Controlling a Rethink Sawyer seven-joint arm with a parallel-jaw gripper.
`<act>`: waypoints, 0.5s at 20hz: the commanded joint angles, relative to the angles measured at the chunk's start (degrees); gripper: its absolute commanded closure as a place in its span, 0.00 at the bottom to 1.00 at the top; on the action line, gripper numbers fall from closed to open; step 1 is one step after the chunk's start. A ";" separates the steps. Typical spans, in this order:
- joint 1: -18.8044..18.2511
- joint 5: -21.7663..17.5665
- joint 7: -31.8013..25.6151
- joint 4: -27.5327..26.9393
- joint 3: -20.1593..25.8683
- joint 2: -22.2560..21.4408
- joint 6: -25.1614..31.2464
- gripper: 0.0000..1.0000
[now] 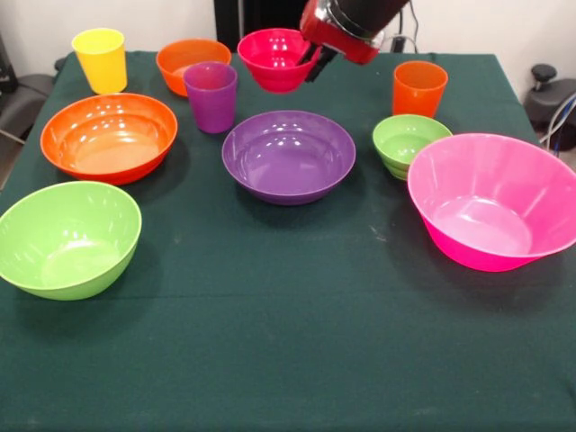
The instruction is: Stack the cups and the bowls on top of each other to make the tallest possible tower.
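Note:
My gripper comes down at the back of the table, with one finger inside and one outside the right rim of the small red-magenta bowl, shut on it. The small orange bowl sits just left of it, apart. Three cups stand upright: yellow at the back left, purple in front of the small orange bowl, orange at the back right. No bowl is nested in another, so no tower shows.
Larger bowls are spread over the dark green cloth: orange at left, lime green at front left, purple in the middle, huge pink at right. A small green bowl sits beside the pink one.

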 commanded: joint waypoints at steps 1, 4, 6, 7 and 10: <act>-0.62 2.46 6.40 -12.26 6.61 3.70 7.17 1.00; -0.73 2.82 6.80 -14.79 6.80 4.84 8.75 1.00; -0.90 3.00 6.80 -16.42 6.99 5.58 9.65 1.00; -0.99 3.12 6.76 -17.11 7.11 5.89 10.14 1.00; -0.83 3.44 7.14 -20.48 6.97 7.72 11.78 1.00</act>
